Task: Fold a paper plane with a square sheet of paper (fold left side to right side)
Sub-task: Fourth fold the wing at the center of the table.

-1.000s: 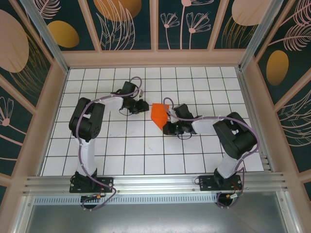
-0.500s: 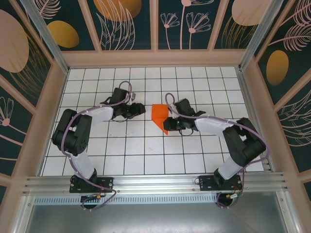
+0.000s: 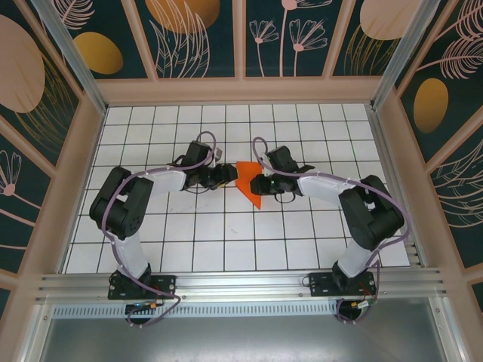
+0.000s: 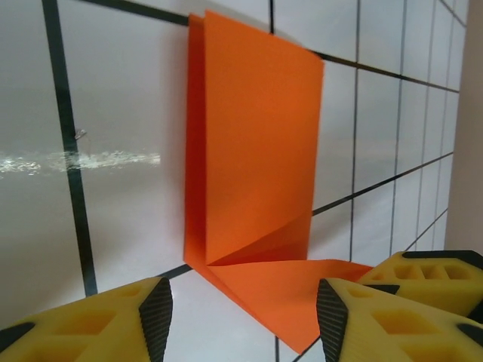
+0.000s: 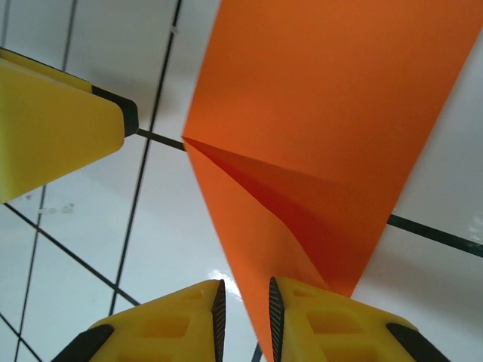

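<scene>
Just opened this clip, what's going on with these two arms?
Both arms have closed in on a partly folded orange sheet of paper lying in the middle of the table. The left gripper is partly open, its fingers on either side of the paper's pointed end. The right gripper faces it from the other side, jaws only narrowly apart, with the paper's edge running into the gap. It is not yet a finished plane.
</scene>
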Tool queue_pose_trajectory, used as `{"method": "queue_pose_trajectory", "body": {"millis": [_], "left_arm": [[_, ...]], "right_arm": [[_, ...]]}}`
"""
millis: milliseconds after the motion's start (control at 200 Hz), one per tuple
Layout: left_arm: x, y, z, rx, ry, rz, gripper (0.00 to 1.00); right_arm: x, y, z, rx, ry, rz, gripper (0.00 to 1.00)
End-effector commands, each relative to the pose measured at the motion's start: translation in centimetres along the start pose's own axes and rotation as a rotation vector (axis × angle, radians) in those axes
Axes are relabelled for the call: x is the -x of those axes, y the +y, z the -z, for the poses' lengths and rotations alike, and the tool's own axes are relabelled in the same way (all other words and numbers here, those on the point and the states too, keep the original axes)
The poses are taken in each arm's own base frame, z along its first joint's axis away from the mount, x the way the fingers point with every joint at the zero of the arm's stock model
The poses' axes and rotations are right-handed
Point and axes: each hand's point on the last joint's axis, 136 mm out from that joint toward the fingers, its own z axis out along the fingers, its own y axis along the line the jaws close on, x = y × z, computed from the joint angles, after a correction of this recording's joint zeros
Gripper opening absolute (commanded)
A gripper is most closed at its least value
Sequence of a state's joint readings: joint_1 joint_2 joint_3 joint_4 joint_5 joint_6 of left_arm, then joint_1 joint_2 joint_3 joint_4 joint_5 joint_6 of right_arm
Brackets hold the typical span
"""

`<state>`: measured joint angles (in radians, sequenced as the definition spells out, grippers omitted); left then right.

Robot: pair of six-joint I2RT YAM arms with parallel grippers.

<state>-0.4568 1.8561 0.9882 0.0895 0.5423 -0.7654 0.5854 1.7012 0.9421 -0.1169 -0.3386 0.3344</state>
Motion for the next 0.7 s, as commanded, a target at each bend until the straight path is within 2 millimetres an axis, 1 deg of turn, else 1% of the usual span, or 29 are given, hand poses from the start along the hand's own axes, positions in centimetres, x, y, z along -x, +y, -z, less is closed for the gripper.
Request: {"method": "queue_pose_trajectory", "body": {"millis": [0, 105, 265, 510, 606, 696], "left_arm": [[0.6, -0.6, -0.2, -0.01, -0.007, -0.01, 0.57], [0.2, -0.5, -0.6, -0.006, 0.008, -0.006, 0.57], [-0.2, -1.0, -1.5, -0.015, 0.031, -0.016, 0.57], [0.0, -1.4, -2.3, -0.02, 0.042, -0.02, 0.57], [-0.1, -1.8, -2.6, -0.027, 0.049, -0.023, 0.55], [0.1, -2.2, -2.8, -0.035, 0.05, -0.028, 0.51]], "right_arm": [[1.3, -0.6, -0.2, -0.027, -0.024, 0.014, 0.25], [1.2, -1.3, -0.1, -0.048, -0.03, 0.003, 0.25], [1.0, -1.9, -0.3, -0.06, -0.02, -0.003, 0.26], [0.7, -2.4, -0.6, -0.077, -0.01, -0.007, 0.26], [0.6, -2.6, -0.7, -0.084, -0.007, -0.008, 0.26], [0.6, -2.7, -0.7, -0.088, -0.009, -0.008, 0.26]]}}
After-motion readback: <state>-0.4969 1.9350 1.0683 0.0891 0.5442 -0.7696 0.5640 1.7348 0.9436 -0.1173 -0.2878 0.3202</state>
